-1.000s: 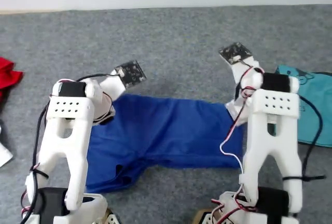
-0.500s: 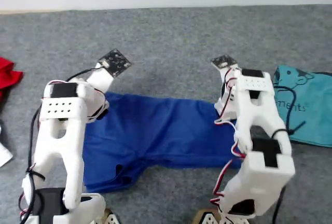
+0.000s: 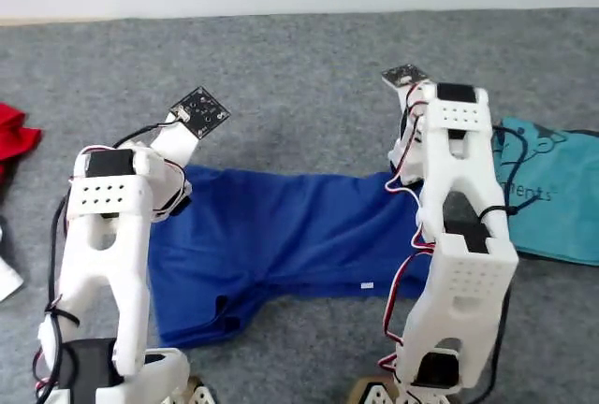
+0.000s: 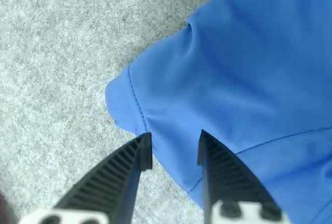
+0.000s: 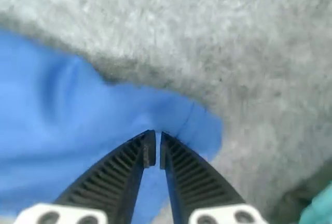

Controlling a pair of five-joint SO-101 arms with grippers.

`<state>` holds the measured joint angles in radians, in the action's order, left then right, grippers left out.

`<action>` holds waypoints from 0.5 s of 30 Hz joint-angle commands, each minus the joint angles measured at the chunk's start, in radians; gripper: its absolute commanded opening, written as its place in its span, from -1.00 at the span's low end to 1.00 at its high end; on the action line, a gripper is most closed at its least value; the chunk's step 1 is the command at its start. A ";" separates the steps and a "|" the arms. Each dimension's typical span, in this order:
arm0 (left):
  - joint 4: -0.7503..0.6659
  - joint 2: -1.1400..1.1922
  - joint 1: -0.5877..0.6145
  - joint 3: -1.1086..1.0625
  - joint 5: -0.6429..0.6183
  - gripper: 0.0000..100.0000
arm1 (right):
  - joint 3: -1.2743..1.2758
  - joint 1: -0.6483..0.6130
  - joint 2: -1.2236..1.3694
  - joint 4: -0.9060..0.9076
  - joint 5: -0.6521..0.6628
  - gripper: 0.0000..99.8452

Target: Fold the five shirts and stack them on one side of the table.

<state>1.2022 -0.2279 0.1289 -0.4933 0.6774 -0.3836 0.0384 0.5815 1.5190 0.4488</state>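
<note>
Right pincer (image 5: 157, 142) nipping blue shirt (image 5: 78, 130), left pincer (image 4: 175, 143) parted, teal shirt (image 3: 552, 189) lettered

A grey fuzzy bench (image 3: 309, 77) with clothes on it.
A blue shirt (image 3: 290, 236) lies spread flat in the middle. A teal shirt (image 3: 562, 198) lies at the right edge, well apart from a bit of red cloth (image 3: 14, 137) at the left edge.

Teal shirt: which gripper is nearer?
Right. The right gripper is on the blue shirt corner beside the teal shirt; the left gripper is at the opposite end.
</note>
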 commanded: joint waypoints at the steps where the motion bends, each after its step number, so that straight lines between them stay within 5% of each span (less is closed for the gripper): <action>1: -0.015 -0.028 0.003 0.013 -0.006 -0.70 | -0.094 -0.018 -0.074 0.133 -0.003 -0.93; 9: 0.034 -0.028 0.000 0.071 -0.011 -0.70 | -0.077 -0.108 -0.320 0.274 -0.009 -0.94; 15: 0.356 -0.023 -0.074 0.119 -0.002 -0.90 | 0.068 -0.096 -0.507 0.272 -0.009 -0.94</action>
<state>1.4154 -0.2279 0.0936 -0.4227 0.6743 -0.3698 -0.0675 0.1964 1.7492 0.4488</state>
